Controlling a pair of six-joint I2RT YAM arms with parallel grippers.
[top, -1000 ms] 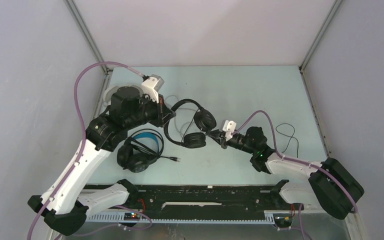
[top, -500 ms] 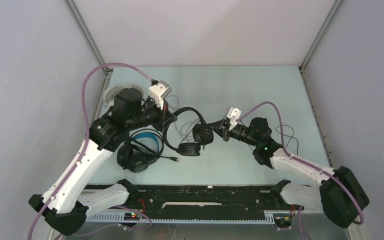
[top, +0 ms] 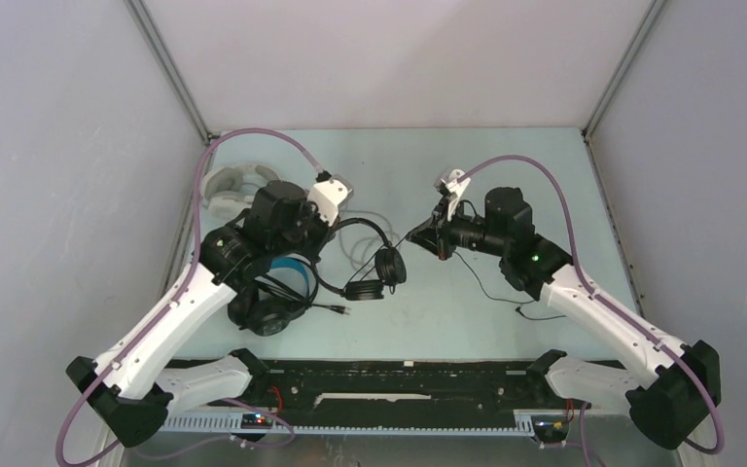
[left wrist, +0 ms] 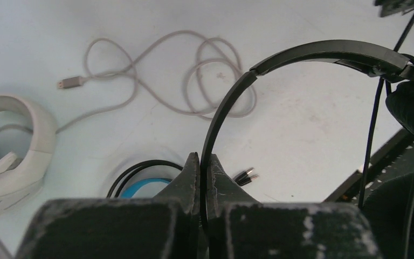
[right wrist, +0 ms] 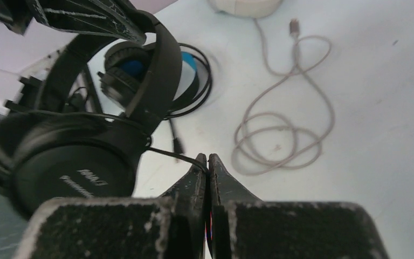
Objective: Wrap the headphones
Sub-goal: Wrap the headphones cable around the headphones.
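Tightly, left jaws clamp the thin black headphones (top: 390,265); right jaws pinch their cord (right wrist: 172,155).

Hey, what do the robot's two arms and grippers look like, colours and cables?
The left arm and right arm have white shells, black joints and black bases. A purple cable loops along each to a white wrist mount. The left gripper and right gripper have black tapering fingers, scuffed grey. A green light glows on the right arm.
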